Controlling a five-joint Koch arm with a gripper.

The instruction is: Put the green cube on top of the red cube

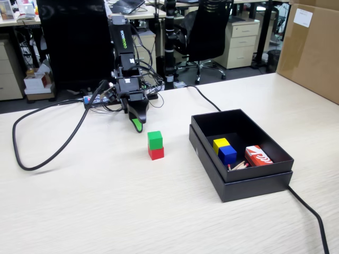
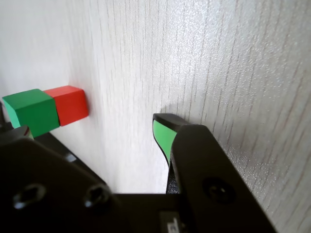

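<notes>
The green cube [image 1: 154,139] is seen stacked on the red cube [image 1: 155,153] at table centre. The gripper [image 1: 136,124], at 11 o'clock from the stack, holds nothing; finger spread cannot be told. Placement is judged complete; only retraction is required.

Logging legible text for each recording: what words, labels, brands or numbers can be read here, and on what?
"WOWROBO": green letters running down the arm's upper black segment, fixed view; small, so a likely reading.
White lettering on the red-and-white packet in the black box: too blurred to read.
White label on the cardboard box: too small to read.
Wrist view: no text.
</notes>
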